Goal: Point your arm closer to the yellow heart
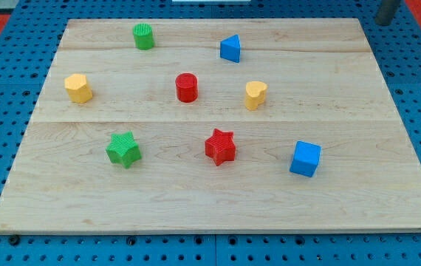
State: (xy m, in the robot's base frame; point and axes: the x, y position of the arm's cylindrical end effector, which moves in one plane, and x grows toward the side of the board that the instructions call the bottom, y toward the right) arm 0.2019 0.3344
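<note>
My tip (382, 22) — top-right corner, off the board (210, 214).

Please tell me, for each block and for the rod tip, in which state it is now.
yellow heart: untouched
yellow hexagon block: standing alone
red cylinder: upright
red star: free
green star: free
green cylinder: upright
blue triangle block: free
blue cube: free
my tip: off the board, far from blocks

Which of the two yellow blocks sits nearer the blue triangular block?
The yellow heart, just right of the red cylinder and below the blue triangular block. The other yellow block is far left.
</note>
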